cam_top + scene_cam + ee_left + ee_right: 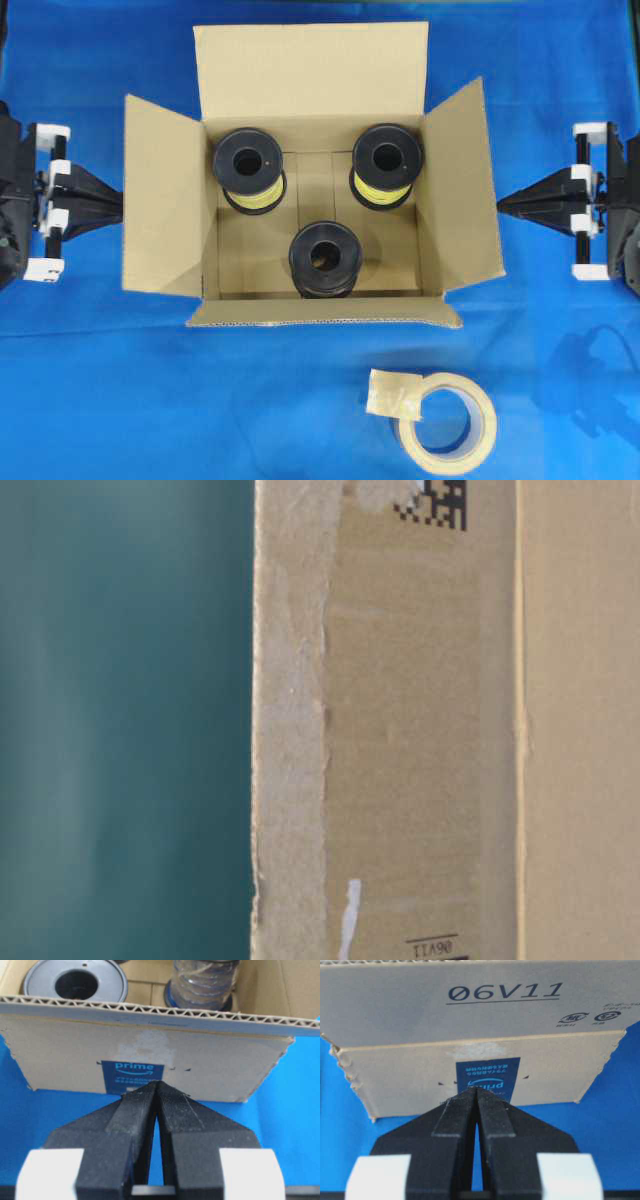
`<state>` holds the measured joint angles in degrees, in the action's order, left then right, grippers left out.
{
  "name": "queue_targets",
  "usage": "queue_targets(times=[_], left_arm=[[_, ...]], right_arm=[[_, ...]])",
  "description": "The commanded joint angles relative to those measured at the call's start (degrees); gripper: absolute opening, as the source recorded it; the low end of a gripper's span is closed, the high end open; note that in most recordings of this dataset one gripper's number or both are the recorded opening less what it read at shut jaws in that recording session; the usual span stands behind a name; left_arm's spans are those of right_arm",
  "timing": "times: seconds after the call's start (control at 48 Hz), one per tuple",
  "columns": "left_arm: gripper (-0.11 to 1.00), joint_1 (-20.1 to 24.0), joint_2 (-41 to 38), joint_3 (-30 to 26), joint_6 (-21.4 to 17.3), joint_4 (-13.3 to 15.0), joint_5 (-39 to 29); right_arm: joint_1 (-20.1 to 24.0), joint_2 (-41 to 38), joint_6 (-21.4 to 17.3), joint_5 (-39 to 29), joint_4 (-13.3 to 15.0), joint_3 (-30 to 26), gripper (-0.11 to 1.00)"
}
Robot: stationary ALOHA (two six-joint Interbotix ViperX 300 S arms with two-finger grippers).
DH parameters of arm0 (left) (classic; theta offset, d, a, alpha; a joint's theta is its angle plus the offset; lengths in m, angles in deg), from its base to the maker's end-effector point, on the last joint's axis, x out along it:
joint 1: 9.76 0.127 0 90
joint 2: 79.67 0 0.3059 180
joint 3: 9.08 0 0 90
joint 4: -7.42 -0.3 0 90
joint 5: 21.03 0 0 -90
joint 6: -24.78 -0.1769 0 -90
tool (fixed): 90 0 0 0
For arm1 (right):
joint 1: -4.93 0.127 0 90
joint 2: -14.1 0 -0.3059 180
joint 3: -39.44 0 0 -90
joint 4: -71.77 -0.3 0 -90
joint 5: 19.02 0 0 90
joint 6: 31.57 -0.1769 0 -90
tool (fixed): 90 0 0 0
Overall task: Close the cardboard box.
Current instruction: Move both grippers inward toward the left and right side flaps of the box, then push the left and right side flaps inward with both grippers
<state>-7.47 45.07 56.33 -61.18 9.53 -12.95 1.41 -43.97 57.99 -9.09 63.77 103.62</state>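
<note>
The box [310, 70] is matt brown corrugated cardboard, its cut edges showing fluting and one flap roughly torn. Three spools [325, 255] inside look like glossy black plastic. Both hands [157, 1085] are matt, finely grained black plastic. Blue cloth [100, 400] covers the counter.

Three spools [323, 258] in cardboard box [160, 210]; tape roll [450, 422] apparently before it.

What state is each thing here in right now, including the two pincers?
cardboard box: open, all four flaps spread outward.
three spools: standing upright inside the box.
tape roll: lying flat, loose end sticking out.
left pincer: shut, empty.
right pincer: shut, empty.
</note>
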Motion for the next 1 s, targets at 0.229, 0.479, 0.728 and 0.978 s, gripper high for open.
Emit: queue_targets(times=[0.229,0.479,0.728,0.978], left_arm=[[0.00,-0.09,-4.83,-2.29,-0.53,0.18,10.72],[0.00,-0.09,-13.27,-7.47,-0.88,0.09,12.74],[0.00,0.00,-21.88,-13.80,-1.41,0.09,13.54],[0.00,1.23,-27.33,-18.54,-1.58,0.09,14.33]], right_arm=[[-0.09,-4.92,0.00,7.47,-0.26,-1.76,0.00],[-0.09,-12.57,0.35,10.46,0.09,-6.59,0.00],[-0.09,-17.93,0.70,12.48,0.26,-11.87,0.00],[-0.09,-23.91,0.70,14.77,0.26,-16.26,0.00]])
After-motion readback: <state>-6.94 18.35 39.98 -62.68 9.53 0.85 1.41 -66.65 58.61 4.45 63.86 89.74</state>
